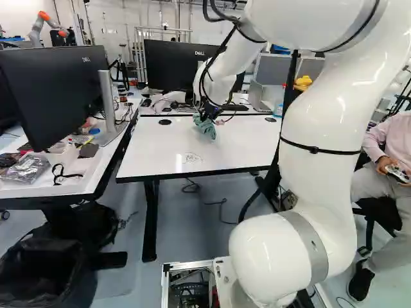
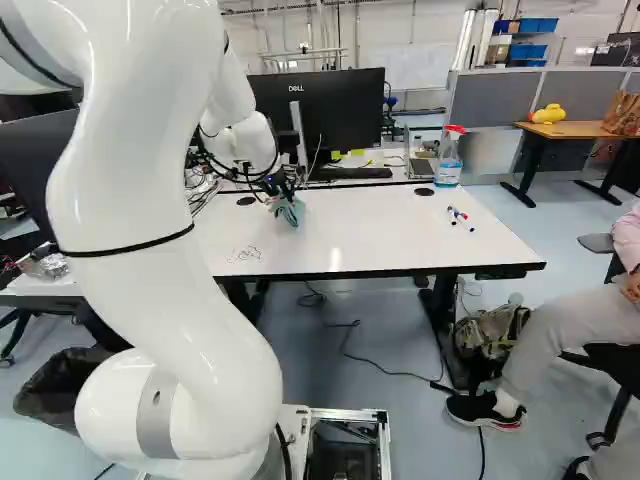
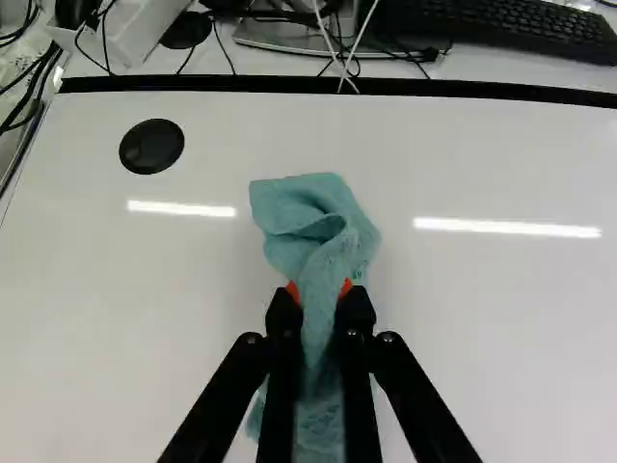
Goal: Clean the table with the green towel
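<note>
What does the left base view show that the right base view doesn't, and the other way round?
Only the left base view shows another robot, with orange joints, in the far background.

Only the right base view shows the marker pens lying on the table and the brown paper bag on the wooden desk behind.

Both show the table, the dark scribble on it, the green towel in the gripper, and the yellow toy.

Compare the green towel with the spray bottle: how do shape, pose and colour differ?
The green towel is soft and crumpled; the spray bottle keeps a firm shape. The towel is pinched between the fingers; the bottle stands upright, unheld. The towel is blue-green; the bottle has a red top. Both are at the white table.
</note>
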Controlling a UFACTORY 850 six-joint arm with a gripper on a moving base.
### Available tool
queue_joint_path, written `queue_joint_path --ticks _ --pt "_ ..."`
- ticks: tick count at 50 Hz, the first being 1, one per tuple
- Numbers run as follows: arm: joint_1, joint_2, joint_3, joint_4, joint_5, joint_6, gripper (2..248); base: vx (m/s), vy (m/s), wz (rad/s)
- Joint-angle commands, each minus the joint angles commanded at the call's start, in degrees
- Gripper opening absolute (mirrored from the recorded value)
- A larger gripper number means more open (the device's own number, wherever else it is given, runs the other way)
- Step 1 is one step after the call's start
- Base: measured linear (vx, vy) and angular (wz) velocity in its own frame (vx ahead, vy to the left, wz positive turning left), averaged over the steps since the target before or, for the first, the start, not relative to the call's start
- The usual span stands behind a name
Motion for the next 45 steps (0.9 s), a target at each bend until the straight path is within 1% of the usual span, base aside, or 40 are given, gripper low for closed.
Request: queue_joint_path --ticks 45 --pt "-8.2 4.4 4.6 0.0 0.0 0.0 47 0.000 0.000 0.000"
